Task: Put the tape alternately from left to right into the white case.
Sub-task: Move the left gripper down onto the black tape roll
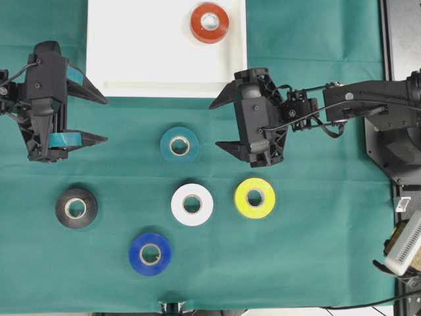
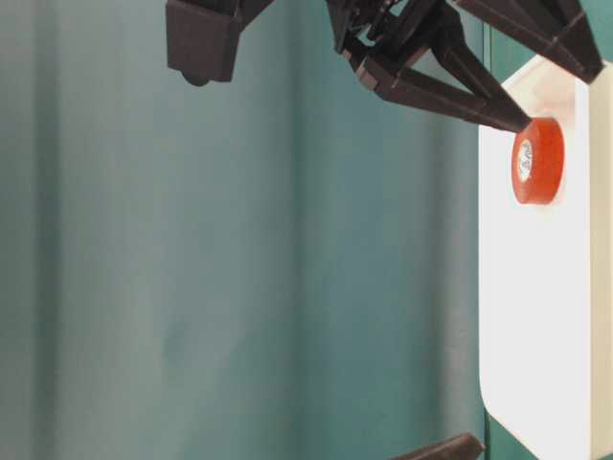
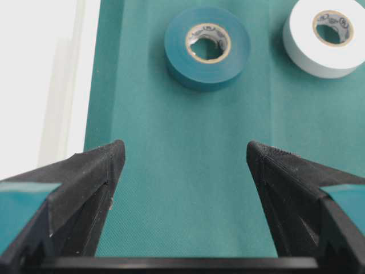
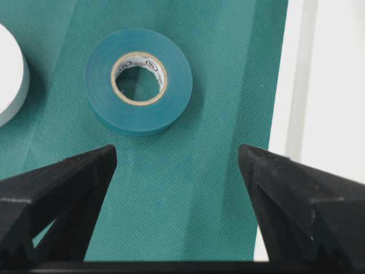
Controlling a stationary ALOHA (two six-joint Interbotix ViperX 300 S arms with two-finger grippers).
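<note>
A red roll of tape [image 1: 210,22] lies inside the white case [image 1: 131,52] at the top, right of its middle; the table-level view has it too [image 2: 536,161]. On the green cloth lie the teal roll [image 1: 179,145], white roll [image 1: 192,204], yellow roll [image 1: 255,197], black roll [image 1: 76,208] and blue roll [image 1: 150,254]. My left gripper [image 1: 105,120] hangs open at the left, pointing toward the teal roll [image 3: 207,47], nothing between its fingers. My right gripper [image 1: 215,125] is open just right of the teal roll [image 4: 138,80], below the case's front edge.
The green cloth [image 1: 316,230] covers the table. The right arm [image 1: 368,105] stretches in from the right edge. The case's front rim [image 1: 164,89] lies between the two grippers' upper fingers. Some equipment [image 1: 408,243] sits at the table's far right edge.
</note>
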